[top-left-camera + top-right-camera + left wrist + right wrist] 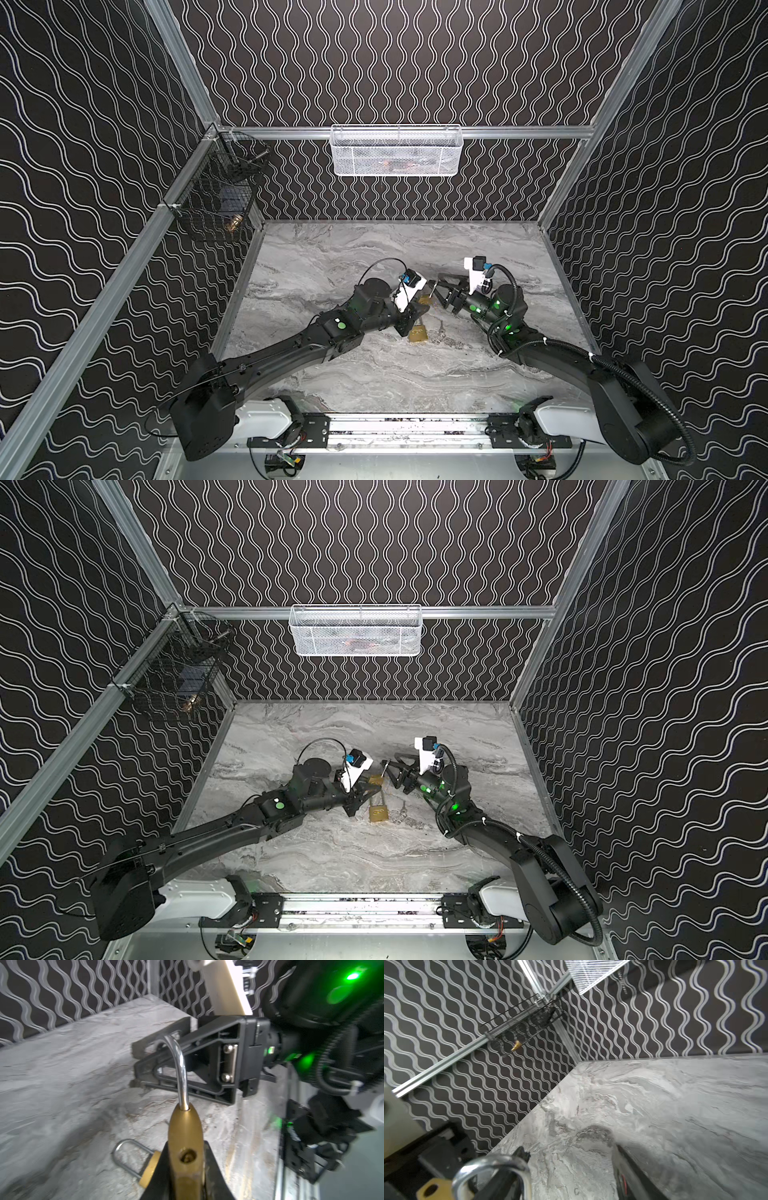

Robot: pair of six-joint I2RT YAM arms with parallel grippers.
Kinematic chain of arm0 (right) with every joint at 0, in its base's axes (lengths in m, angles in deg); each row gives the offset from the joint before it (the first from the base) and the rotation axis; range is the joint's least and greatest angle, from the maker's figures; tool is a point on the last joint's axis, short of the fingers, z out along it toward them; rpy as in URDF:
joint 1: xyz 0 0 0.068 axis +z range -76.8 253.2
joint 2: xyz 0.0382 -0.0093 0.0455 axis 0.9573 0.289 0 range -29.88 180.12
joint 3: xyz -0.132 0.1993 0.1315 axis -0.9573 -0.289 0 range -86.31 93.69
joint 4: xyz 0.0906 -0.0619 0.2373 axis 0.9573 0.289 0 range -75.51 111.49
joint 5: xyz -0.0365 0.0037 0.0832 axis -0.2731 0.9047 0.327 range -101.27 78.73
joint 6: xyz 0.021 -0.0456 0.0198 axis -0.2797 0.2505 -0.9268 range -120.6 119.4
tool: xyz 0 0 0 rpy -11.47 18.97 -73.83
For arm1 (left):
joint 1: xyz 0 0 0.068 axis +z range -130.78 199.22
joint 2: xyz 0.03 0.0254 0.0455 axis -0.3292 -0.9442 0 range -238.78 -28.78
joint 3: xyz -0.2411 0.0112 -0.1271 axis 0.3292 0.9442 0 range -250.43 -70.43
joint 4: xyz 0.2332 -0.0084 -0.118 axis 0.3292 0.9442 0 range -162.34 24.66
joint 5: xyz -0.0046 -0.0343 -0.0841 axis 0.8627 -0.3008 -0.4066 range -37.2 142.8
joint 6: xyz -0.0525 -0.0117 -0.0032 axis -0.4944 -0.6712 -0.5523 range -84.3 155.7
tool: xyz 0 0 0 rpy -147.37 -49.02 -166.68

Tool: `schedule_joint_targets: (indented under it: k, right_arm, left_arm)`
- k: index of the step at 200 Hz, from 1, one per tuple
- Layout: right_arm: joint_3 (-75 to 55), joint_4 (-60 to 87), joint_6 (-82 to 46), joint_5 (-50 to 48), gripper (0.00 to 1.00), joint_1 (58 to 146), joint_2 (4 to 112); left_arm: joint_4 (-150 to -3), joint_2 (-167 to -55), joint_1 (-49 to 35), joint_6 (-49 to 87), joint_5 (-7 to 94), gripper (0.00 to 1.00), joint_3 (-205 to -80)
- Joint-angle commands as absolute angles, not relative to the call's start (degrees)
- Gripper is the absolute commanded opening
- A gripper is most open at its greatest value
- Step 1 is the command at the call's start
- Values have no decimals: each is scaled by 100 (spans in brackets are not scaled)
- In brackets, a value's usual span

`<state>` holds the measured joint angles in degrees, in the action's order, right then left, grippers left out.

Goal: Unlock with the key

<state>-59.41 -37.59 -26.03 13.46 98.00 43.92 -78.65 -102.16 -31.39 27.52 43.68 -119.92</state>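
The left gripper (pixel 185 1159) is clamped narrow on the brass body of a padlock (pixel 185 1130), held over the middle of the worktop (pixel 332 266). Its shackle (pixel 180 1076) is open, one leg out of the body, and points at the right gripper (pixel 143 1061). That gripper's jaws stand wide apart, with one finger (pixel 521 1153) at the shackle's loop; whether they touch I cannot tell. A second padlock (pixel 417 336) lies flat just beside the left gripper, toward the near edge. Above the far edge hangs a white mesh basket (pixel 395 132), its contents unclear. By the far left corner a black wire basket (pixel 195 224) holds a brass piece (pixel 234 224) and a dark thing too dim to name
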Motion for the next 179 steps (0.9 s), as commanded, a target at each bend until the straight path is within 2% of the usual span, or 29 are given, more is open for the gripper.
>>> schedule_joint_targets:
  k: [1, 24, 46, 85, 105, 114, 141, 168, 179]
  right_arm:
    - [-5985, -3553, -2492, 617, 69, 9790, 4295]
    - [-6036, -3615, -2463, 712, 71, 9790, 4246]
    - [-6286, -4215, -2436, 1028, 75, 9790, 4199]
    - [-7189, -5680, -2354, 979, 88, 9773, 3866]
    - [-7533, -6185, -2084, 933, 92, 9764, 3794]
    - [-7646, -6411, -2041, 881, 99, 9770, 3861]
    - [-7607, -7001, -2015, 982, 99, 9780, 4511]
    - [-7377, -7108, -2002, 1165, 99, 9790, 5050]
    - [-7331, -6956, -1770, 1109, 99, 10109, 5018]
  left_arm:
    - [-7806, -10192, -3251, 3095, 5341, 0, -12070]
    - [-7838, -10216, -3281, 3087, 5828, 0, -12070]
    - [-7873, -10309, -3285, 3098, 5900, 0, -12155]
    - [-7489, -10603, -3185, 3034, 5952, 0, -12606]
    - [-7310, -10868, -2929, 2855, 5545, 0, -12865]
    - [-7254, -11042, -2711, 2682, 5134, 0, -13002]
    - [-7141, -11594, -2026, 2194, 3924, 0, -13385]
    - [-6695, -12200, -1533, 1966, 3305, 0, -13850]
    - [-6780, -12351, -1376, 1754, 3166, 0, -13866]
